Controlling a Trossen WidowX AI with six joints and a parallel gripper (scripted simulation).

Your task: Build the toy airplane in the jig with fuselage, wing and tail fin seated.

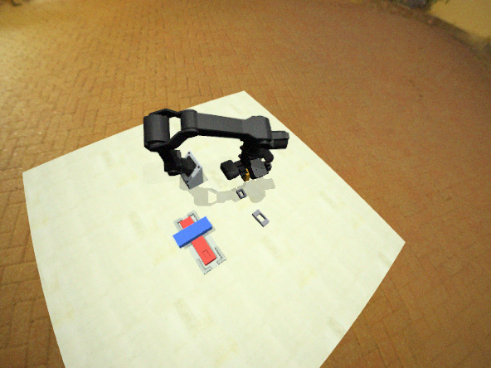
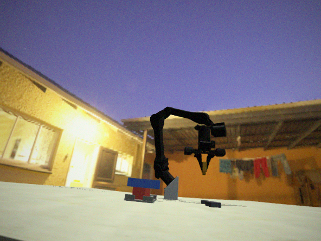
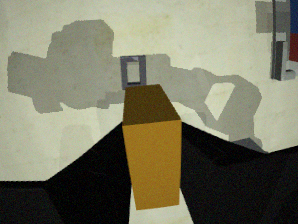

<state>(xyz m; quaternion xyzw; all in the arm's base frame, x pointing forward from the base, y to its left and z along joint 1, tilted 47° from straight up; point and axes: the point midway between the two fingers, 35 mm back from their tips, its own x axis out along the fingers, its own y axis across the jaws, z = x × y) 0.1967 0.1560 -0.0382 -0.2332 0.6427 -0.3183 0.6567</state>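
While the jaws hang above the counter [image 1: 290, 290] [image 2: 81, 214] [image 3: 30, 150], pinching the yellow tail fin [image 1: 246, 175] [image 2: 204, 166] [image 3: 152, 165], I see from overhead that they're at about one o'clock from the cradle [image 1: 221, 254] [image 2: 129, 197] [image 3: 277, 60], where the red fuselage [image 1: 199, 245] [image 2: 141, 193] [image 3: 294, 47] lies with the blue wing [image 1: 192, 232] [image 2: 143, 183] [image 3: 295, 15] across its top, and the tail socket [image 1: 206, 254] shows bare at five o'clock from that wing

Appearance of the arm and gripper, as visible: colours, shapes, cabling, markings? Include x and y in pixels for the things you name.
Arm [image 1: 224, 125] [image 2: 158, 138]: matte black, chunky rounded joints, smooth boxy links, one with an opening through it. Grey wedge-shaped base bracket [image 1: 194, 179] [image 2: 172, 190]. Gripper [image 1: 247, 176] [image 2: 204, 171] [image 3: 147, 127]: black, with tapering fingers. No cables or markings discernible.
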